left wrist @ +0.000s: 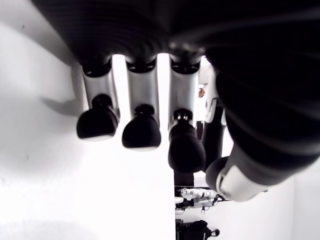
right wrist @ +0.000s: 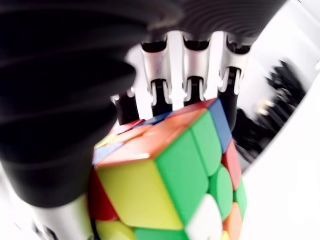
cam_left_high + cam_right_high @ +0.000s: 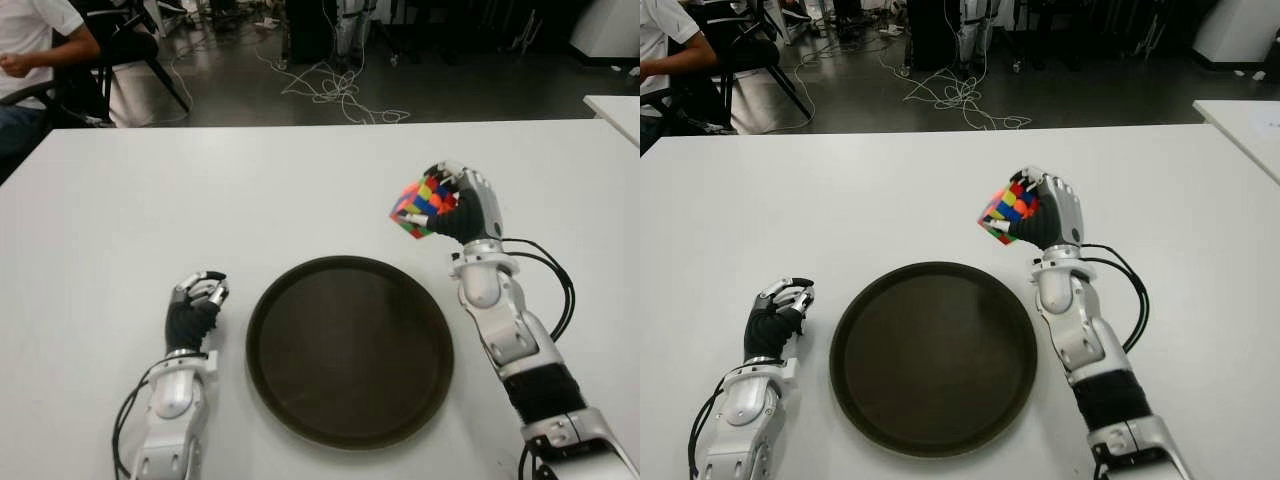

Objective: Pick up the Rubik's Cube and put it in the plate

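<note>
Right wrist view is showing the right hand [image 2: 165,125] clamping the multicoloured Rubik's Cube [image 2: 170,185], with three metal-and-black fingers [image 2: 195,75] pressing down over its far side and the thick black thumb bearing on the near side. From the head camera, the right forearm is reaching forward from the near right corner of the white table [image 3: 150,200], the wrist is nearly level, and the cube is sticking out of the fist toward the robot's left, tilted on a corner and raised off the table. It is hanging just beyond the far right rim of the round dark brown plate [image 3: 350,350], which is lying flat between the two arms.

The left hand [image 3: 195,305] is showing just left of the plate, palm inward, fingers curling loosely and grasping nothing; in its own wrist view the rounded black fingertips [image 1: 141,132] are hanging above bare white tabletop.

Bare table is spreading wide beyond the plate and on both sides of it. The table's far edge is running across the upper part of the scene, with grey floor, loose white cables [image 3: 335,90] and a seated person [image 3: 35,50] beyond it, and a second white table [image 3: 615,110] is showing at the far right.
</note>
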Available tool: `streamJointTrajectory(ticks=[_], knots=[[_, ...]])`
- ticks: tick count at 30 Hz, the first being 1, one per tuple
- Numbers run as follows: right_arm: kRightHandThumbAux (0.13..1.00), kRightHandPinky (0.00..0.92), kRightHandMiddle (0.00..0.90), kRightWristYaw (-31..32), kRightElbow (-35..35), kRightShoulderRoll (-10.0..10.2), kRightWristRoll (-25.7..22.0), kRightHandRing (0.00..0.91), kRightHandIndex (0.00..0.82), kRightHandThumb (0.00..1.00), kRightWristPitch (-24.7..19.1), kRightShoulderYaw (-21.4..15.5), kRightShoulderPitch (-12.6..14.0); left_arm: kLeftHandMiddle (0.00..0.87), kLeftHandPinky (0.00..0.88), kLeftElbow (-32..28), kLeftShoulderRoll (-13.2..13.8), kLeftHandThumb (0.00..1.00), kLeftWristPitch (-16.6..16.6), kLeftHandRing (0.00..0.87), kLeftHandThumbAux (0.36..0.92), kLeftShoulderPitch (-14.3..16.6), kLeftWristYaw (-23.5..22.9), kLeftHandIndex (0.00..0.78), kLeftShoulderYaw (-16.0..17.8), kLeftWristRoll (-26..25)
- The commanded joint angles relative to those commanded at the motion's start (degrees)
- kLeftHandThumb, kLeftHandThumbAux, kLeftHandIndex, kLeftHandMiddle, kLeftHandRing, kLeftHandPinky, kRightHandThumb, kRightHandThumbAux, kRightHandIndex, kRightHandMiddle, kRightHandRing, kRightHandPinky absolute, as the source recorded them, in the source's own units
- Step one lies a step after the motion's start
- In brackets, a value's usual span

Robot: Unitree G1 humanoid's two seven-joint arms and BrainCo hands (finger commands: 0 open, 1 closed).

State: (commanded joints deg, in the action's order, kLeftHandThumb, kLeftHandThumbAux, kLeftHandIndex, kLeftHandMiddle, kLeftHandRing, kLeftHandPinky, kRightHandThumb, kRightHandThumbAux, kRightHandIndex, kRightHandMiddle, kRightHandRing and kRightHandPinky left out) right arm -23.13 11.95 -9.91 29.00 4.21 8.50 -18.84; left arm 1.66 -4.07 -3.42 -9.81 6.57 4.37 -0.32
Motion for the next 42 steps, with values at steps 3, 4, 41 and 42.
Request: streamJointTrajectory(ticks=[3,4,41,42], knots=[[0.847,0.828,0.815,-1.9,-0.7,0.2,0.3,0.833,0.675,0.195,2.8,-0.1,0.4,0.816,0.816,0.0,-0.1,0.709,0.1,0.823,0.705,0.0,0.2,0.443,0.0,0.1],[0.842,0.829,0.817,-2.1,-1.1,0.3,0.3,0.835,0.673,0.207,3.4,-0.2,0.6,0.818,0.823,0.0,-0.1,0.709,0.1,0.826,0.705,0.1,0.2,0.443,0.0,0.1],[0.836,0.829,0.819,13.7,-18.8,2.5,-0.3,0.835,0.697,0.137,1.1,3.2,9.6,0.818,0.827,0.6,-0.6,0.710,0.7,0.829,0.705,0.3,0.5,0.444,0.4,-0.7],[0.837,0.830,0.820,14.9,-19.1,1.9,0.1,0.836,0.696,0.132,1.1,3.8,9.8,0.819,0.827,0.5,-0.6,0.710,0.4,0.829,0.705,0.4,0.5,0.444,0.4,-0.7]])
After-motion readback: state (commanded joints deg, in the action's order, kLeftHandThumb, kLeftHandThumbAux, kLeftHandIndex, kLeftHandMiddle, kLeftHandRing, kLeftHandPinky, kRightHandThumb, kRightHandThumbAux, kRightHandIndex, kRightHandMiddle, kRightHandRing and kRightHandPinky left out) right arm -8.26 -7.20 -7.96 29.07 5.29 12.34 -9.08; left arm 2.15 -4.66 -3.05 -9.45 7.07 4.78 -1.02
